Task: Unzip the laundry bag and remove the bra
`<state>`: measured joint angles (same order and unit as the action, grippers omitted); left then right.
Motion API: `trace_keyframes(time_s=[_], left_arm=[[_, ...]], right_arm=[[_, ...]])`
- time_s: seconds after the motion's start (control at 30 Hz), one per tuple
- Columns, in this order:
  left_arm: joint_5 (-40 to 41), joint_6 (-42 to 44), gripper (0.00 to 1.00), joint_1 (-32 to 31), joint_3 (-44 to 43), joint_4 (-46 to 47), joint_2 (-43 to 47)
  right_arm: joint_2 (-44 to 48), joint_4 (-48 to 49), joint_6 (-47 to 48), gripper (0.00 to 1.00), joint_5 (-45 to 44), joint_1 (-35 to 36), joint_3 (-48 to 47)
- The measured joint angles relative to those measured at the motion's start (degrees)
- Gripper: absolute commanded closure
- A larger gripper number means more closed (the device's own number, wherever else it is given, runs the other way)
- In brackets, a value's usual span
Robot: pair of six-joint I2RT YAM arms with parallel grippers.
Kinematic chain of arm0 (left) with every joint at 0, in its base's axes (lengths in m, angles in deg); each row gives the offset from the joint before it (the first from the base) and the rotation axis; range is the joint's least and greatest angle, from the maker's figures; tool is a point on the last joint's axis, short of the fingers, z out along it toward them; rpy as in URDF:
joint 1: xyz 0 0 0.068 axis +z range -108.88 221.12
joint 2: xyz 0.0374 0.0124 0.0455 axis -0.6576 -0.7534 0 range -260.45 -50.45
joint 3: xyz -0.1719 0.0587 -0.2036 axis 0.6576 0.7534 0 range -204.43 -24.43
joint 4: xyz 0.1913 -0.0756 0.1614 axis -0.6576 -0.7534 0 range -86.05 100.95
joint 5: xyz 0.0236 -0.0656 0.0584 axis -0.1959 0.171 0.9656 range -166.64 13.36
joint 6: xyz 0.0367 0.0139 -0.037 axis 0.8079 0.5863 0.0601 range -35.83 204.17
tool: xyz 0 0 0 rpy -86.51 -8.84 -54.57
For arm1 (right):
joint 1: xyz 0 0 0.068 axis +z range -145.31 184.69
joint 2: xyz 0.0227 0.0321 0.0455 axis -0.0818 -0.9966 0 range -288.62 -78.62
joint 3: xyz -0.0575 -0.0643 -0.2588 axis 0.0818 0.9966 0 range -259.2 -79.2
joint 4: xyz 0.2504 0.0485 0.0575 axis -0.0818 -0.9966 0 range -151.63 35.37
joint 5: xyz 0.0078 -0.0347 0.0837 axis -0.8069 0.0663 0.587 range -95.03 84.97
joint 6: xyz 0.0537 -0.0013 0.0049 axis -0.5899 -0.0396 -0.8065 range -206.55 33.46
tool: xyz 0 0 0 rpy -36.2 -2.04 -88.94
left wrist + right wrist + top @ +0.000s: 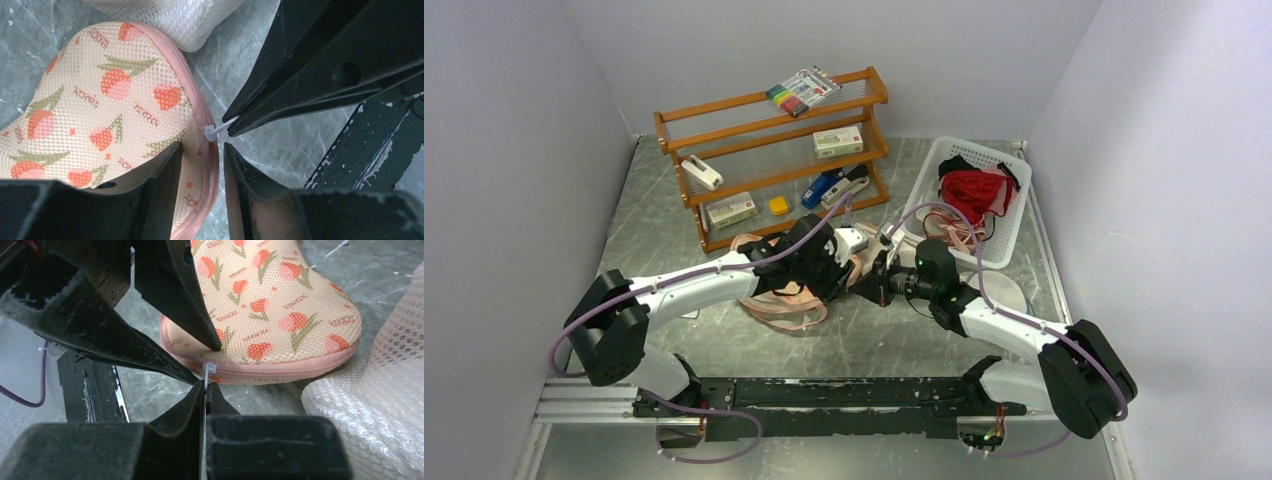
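One marble-patterned table [664, 210], grey walls [514, 130]

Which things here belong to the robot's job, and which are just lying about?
In the job: peach-pink floral mesh laundry bag, zipped shut; its white plastic zip tab; right claw, shut on that tab; left claw, open astride the bag's rim.
Lying about: orange wooden shelf rack; white plastic basket holding red garment; pale bubbly mesh bundle.

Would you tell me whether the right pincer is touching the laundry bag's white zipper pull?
Touching. The right wrist view shows the white zipper pull running from the zip of the laundry bag down between the closed tips of the right pincer.
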<state>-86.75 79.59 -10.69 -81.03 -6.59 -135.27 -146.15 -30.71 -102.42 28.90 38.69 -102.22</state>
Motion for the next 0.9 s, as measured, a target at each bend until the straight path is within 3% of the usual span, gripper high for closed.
trace_keyframes(time_s=[0.33,0.9], left_arm=[[1.05,-0.39,0.93,0.00,0.52,-1.14,0.94],[5.64,4.63,0.93,-0.02,8.26,-6.67,22.75]], right_arm=[[-1.25,-0.13,0.04,1.00,-1.62,0.57,-0.35],[-6.01,0.92,0.09,1.00,-3.82,0.68,-4.24]])
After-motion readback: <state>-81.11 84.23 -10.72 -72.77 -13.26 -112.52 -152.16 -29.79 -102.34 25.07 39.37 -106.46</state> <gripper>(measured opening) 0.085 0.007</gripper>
